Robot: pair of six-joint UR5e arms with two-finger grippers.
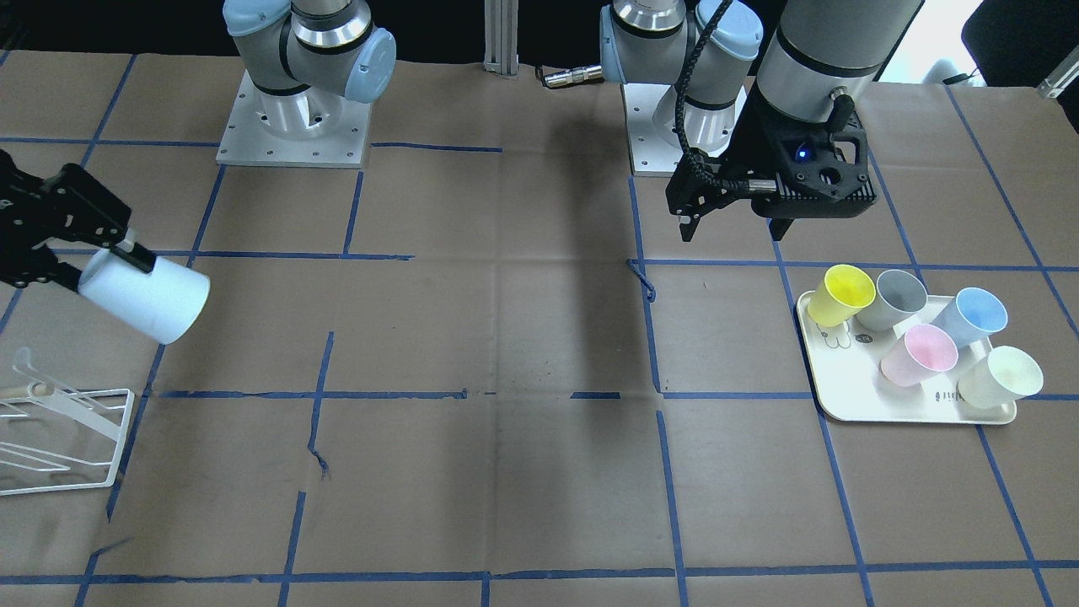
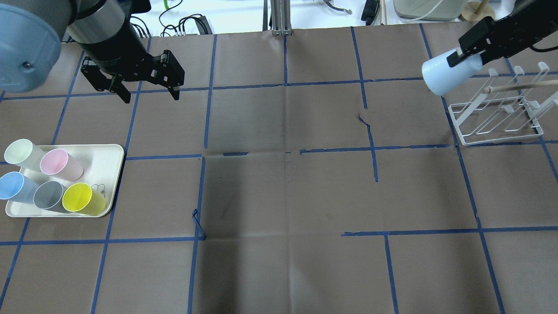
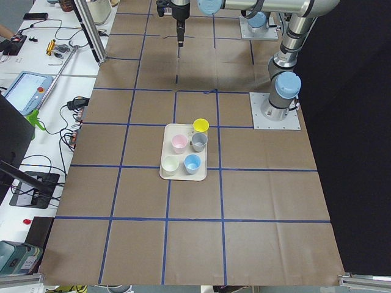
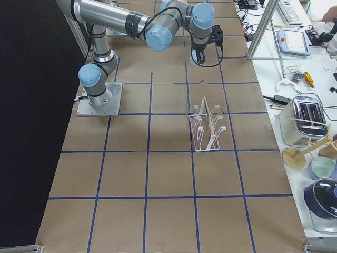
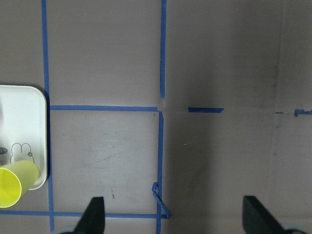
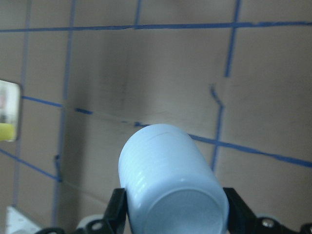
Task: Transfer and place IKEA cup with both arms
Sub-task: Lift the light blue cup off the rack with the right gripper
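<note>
Both fingers of the right gripper (image 2: 457, 61) press on the sides of the cup (image 2: 442, 74), gripping it firmly in the air. The pale blue cup is tilted, with its open end pointing away from the gripper and down toward the middle of the table (image 2: 283, 196). It touches nothing else. Just beside and below it stands a white wire rack (image 4: 206, 129) with a wooden rod along its top. The table is covered in brown paper with a grid of blue tape. Well apart, at the other end, the left gripper (image 2: 151, 98) hangs over bare paper with its jaws spread wide and nothing between them. Near it lies a cream tray (image 2: 107, 174) holding five upright cups close together: a yellow cup (image 2: 80, 199), a grey cup (image 2: 48, 195), a pink cup (image 2: 56, 162), a second blue cup (image 2: 11, 187) and a pale green cup (image 2: 19, 152).
</note>
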